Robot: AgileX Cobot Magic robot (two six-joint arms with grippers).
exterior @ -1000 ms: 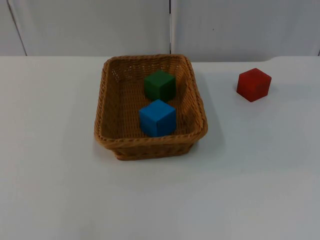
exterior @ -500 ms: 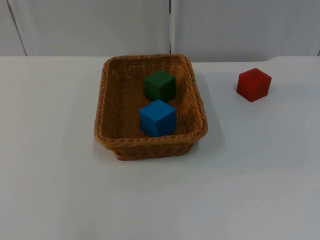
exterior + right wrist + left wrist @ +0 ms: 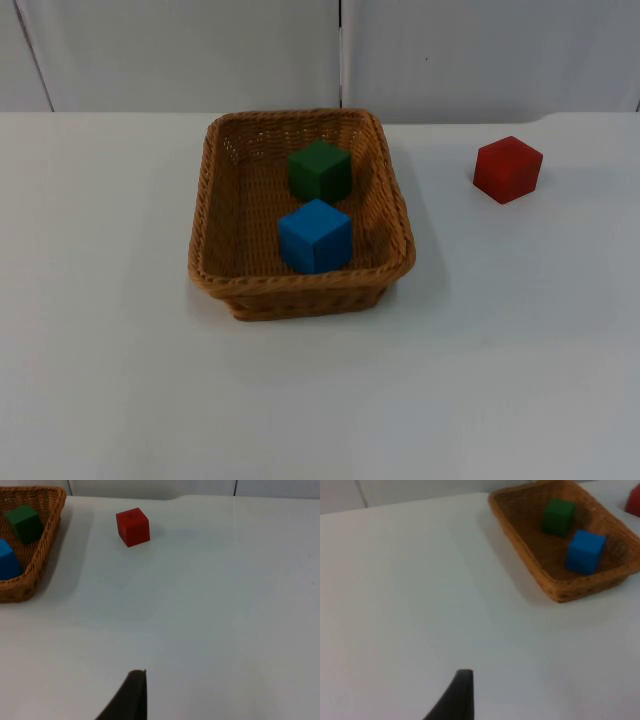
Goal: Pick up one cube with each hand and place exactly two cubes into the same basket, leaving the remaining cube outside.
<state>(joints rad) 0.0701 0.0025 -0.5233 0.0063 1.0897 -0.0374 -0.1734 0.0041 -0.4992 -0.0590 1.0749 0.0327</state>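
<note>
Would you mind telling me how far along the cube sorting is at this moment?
It looks finished. The green cube and blue cube both sit inside the wicker basket, apart from each other. The red cube stands outside on the white table, to the basket's right. Nothing is in hand and nothing seems left to move.

Our left end effector (image 3: pixel 456 700): one black fingertip seen in left wrist view, raised above bare worktop (image 3: pixel 410 605), touching nothing, holding nothing. Whether its fingers stand apart or together we cannot tell. Our right end effector (image 3: pixel 131 697): one black fingertip seen in right wrist view, likewise above bare worktop, holding nothing. The left arm moves, the right arm waits.
</note>
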